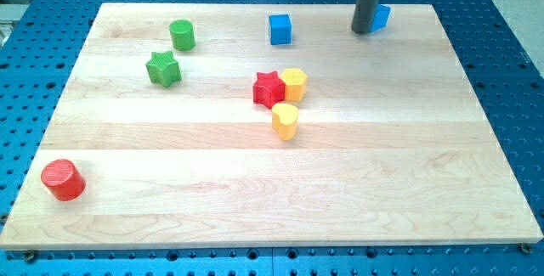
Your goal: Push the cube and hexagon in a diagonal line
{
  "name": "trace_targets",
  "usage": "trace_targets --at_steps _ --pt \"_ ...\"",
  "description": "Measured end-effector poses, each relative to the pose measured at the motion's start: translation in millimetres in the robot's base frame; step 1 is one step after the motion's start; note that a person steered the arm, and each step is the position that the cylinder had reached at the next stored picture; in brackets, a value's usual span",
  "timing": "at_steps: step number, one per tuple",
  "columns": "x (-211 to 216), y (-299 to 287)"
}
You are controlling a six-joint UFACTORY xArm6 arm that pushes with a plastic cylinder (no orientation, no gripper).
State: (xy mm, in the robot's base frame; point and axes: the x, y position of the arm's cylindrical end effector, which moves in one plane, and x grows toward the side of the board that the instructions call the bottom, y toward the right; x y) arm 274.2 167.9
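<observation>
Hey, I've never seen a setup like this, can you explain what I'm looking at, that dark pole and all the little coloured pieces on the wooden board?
This is one camera view looking down at a wooden board on a blue perforated table. The dark pole is the end of a robot arm. It holds nothing; it only pushes blocks by sliding my tip along the board.

The tip sits at the view's top right, right beside a blue block that it partly hides. A blue cube lies further left. In the middle, a red star touches a yellow hexagon, with a yellow heart-like block just below. At upper left are a green cylinder and a green star; a red cylinder is at lower left.
</observation>
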Motion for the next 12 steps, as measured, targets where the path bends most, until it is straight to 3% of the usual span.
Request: trace_targets --at_steps 2,3,4,5,6,8,9,11,12 --pt "-27.6 9.6" --pt "-32.1 -16.8" --pt "-26.1 -56.2" --pt "-46.2 -137.0" --pt "-3.0 -204.0" --pt "36.3 -200.2" --pt "2.0 -167.4" --pt "2.2 -82.0" --pt "37.2 -83.9"
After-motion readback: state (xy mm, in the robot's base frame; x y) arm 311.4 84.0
